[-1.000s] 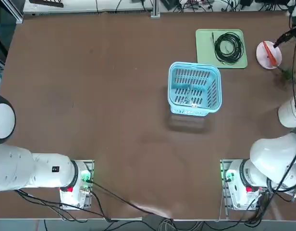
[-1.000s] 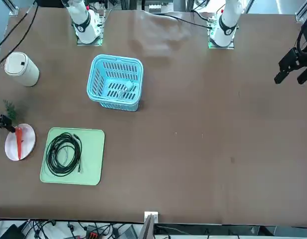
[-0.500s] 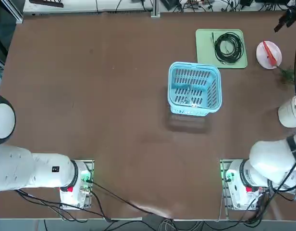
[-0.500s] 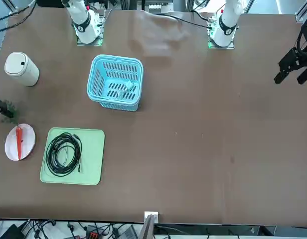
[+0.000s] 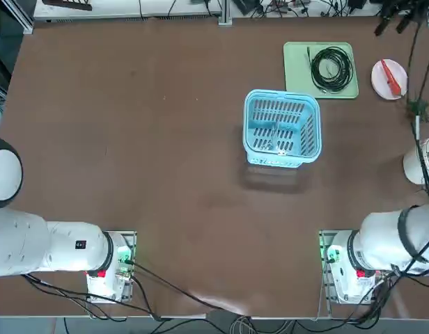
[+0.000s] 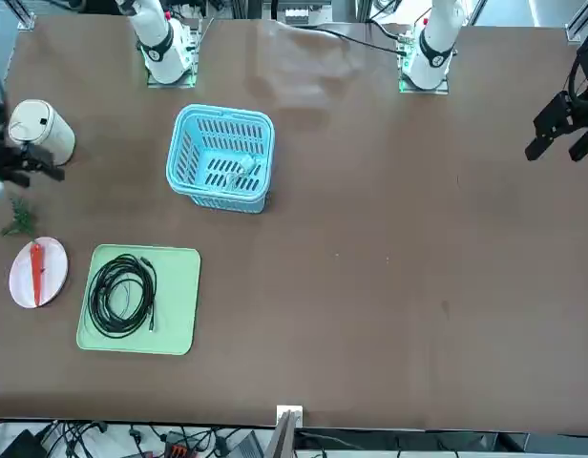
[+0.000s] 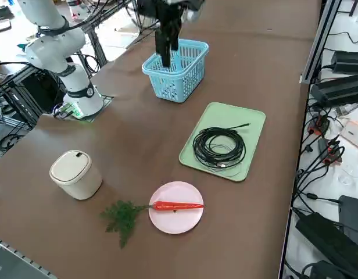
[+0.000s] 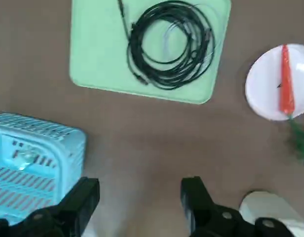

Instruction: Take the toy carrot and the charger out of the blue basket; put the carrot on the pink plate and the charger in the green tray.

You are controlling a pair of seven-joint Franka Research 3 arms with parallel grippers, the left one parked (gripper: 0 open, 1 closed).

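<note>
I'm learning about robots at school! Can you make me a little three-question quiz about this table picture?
1. True or false: the toy carrot already lies on the pink plate.
2. What lies on the green tray? A) a black coiled cable B) the charger C) nothing
3. Fill in: the charger is inside the blue ____.

Key:
1. True; its leafy top hangs off the rim onto the table.
2. A, the black coiled cable.
3. Basket. The right gripper hangs open in the air, holding nothing.
</note>
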